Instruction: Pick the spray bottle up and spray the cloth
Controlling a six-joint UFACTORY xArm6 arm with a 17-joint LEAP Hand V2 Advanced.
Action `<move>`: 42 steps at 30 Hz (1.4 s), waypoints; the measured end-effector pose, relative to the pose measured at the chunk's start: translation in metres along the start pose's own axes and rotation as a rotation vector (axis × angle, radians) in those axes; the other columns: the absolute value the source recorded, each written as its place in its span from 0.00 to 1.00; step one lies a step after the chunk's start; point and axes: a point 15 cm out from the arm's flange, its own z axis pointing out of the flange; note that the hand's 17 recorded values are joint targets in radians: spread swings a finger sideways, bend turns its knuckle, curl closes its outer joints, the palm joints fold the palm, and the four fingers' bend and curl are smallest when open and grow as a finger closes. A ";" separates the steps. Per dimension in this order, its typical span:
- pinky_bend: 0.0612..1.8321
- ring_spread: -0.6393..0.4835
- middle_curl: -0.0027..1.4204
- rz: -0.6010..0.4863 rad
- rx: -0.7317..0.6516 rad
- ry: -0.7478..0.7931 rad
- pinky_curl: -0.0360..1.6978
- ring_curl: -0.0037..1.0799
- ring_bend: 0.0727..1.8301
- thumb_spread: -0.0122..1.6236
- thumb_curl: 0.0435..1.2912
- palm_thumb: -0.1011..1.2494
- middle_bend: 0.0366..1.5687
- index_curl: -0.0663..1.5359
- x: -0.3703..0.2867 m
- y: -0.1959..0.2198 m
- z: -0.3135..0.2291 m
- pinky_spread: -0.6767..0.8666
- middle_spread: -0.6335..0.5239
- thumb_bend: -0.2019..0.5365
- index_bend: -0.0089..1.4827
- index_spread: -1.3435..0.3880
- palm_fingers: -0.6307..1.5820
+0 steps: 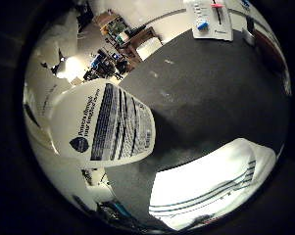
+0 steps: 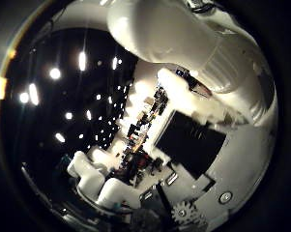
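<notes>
The white spray bottle with a black-and-white printed label lies close against the palm in the little finger side view, above the dark grey table. In the thumb side view its white rounded body fills much of the picture. The white cloth with thin dark stripes lies flat on the table, beside and below the bottle. My right hand shows as white finger parts and gears in the thumb side view, curled by the bottle.
A white box with a blue knob stands at the table's far edge. A cluttered workbench lies beyond the table. A dark screen and ceiling lights show in the room.
</notes>
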 end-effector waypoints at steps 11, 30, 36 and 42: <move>0.51 0.76 0.24 -0.032 -0.090 0.057 0.24 0.19 0.34 0.60 0.33 0.36 0.31 0.30 0.003 0.016 0.002 0.82 0.45 0.22 0.37 0.52 0.34; 0.37 0.80 0.22 -0.070 -0.305 0.453 0.13 0.15 0.15 0.59 0.31 0.43 0.13 0.26 -0.034 0.020 -0.096 0.87 0.47 0.23 0.22 0.49 0.41; 0.35 0.80 0.22 -0.094 -0.279 0.615 0.12 0.16 0.12 0.59 0.31 0.44 0.10 0.26 -0.069 0.004 -0.156 0.87 0.47 0.23 0.19 0.49 0.42; 0.32 0.81 0.20 -0.080 -0.245 0.649 0.12 0.17 0.09 0.60 0.31 0.44 0.09 0.26 -0.083 0.012 -0.184 0.86 0.49 0.24 0.17 0.50 0.41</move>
